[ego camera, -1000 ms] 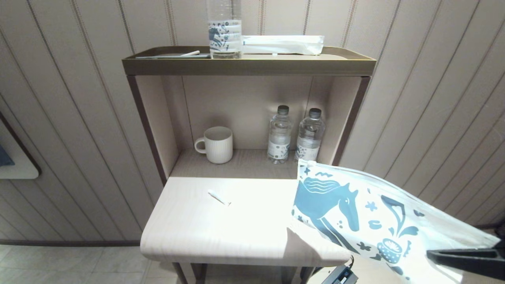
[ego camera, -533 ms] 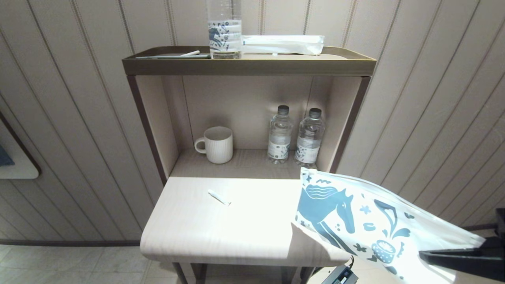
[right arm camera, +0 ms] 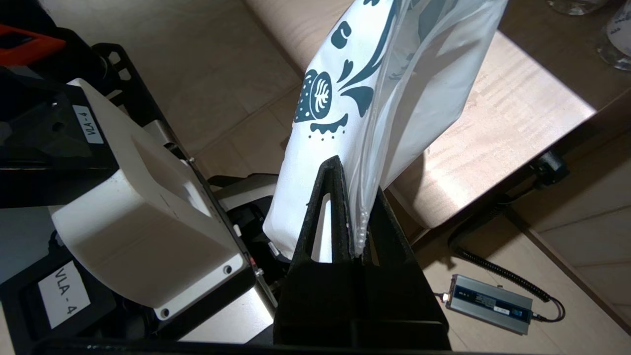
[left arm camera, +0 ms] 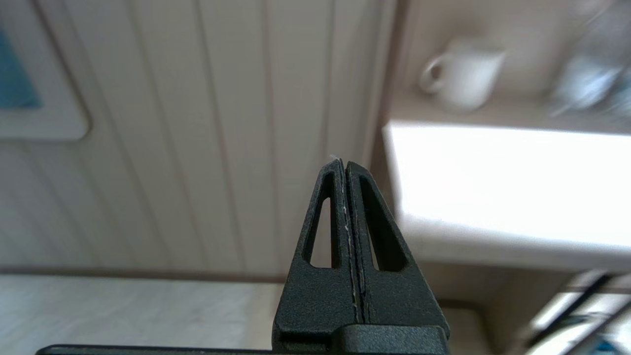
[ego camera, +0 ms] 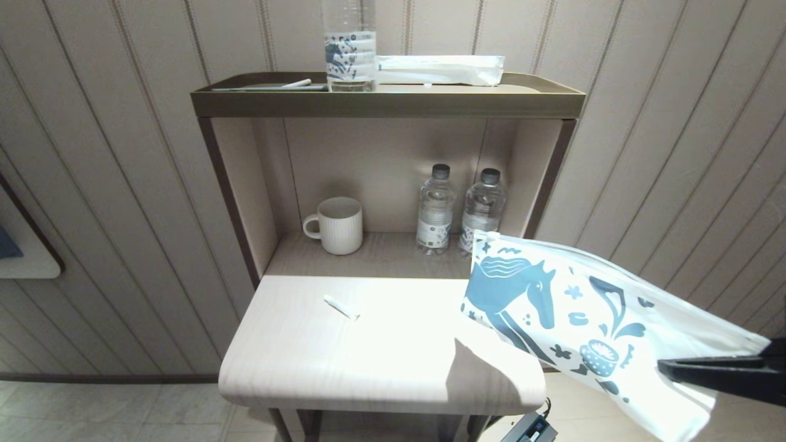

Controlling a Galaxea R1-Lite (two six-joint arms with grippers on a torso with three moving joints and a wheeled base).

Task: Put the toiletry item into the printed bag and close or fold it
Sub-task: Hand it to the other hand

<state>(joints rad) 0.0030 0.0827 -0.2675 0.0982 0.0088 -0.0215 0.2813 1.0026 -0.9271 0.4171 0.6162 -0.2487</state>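
The toiletry item [ego camera: 341, 307], a slim white stick, lies on the pale table top [ego camera: 295, 350], left of centre. The printed bag [ego camera: 552, 307], white with a teal horse, hangs in the air over the table's right end, slanting down to the right. My right gripper [ego camera: 668, 367] is shut on the bag's lower end, off the table's right side. In the right wrist view the bag [right arm camera: 394, 74] rises from the closed right gripper [right arm camera: 352, 182]. My left gripper [left arm camera: 344, 165] is shut on nothing, raised and left of the table, out of the head view.
A white mug [ego camera: 338, 224] and two water bottles [ego camera: 435, 209] stand in the niche behind the table. The top shelf holds a horse-printed bottle [ego camera: 350, 49] and a long white packet [ego camera: 439, 69]. A power adapter [right arm camera: 488, 304] lies on the floor.
The right gripper dipped a little with the bag, then rose; the bag's far corner is now higher and slightly further right. The stick has not moved.
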